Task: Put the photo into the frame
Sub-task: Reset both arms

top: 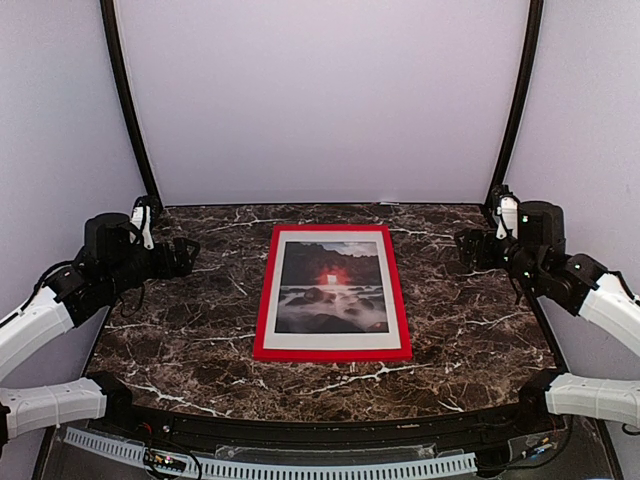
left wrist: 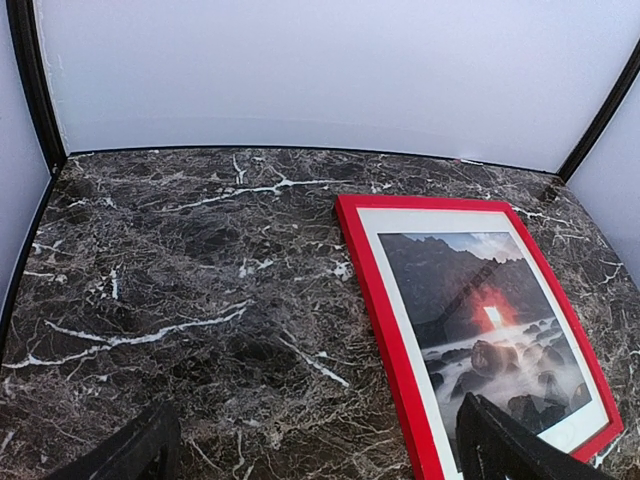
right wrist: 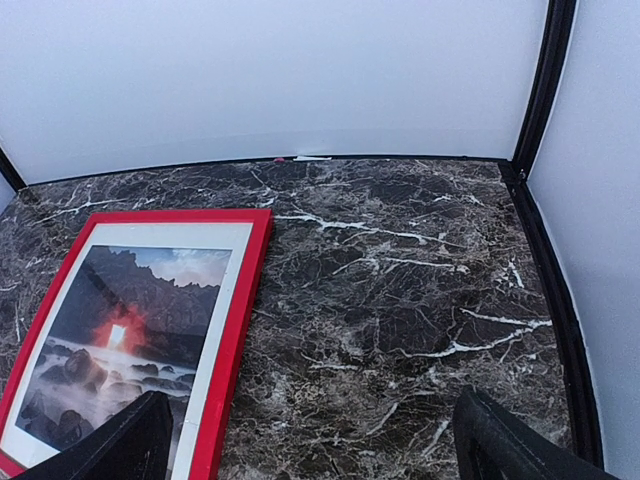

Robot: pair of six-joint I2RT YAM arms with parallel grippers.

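Note:
The frame point(top: 332, 352), bright red, lies flat in the middle of the marble table. The photo point(top: 332, 290), a dark landscape with a red glow and a white border, sits inside it, face up. My left gripper point(top: 185, 252) hovers open over the table's left side, well clear of the frame. My right gripper point(top: 466, 248) is open over the right side, also apart from it. The left wrist view has the frame point(left wrist: 385, 310) and photo point(left wrist: 470, 310) to the right of my open left gripper point(left wrist: 318, 420). In the right wrist view the frame point(right wrist: 235, 320) and photo point(right wrist: 130, 310) lie left of my open right gripper point(right wrist: 312, 410).
The dark marble table point(top: 480, 320) is bounded by pale walls at the back and sides, with black corner posts point(top: 128, 110). A perforated white strip point(top: 300, 468) runs along the near edge between the arm bases.

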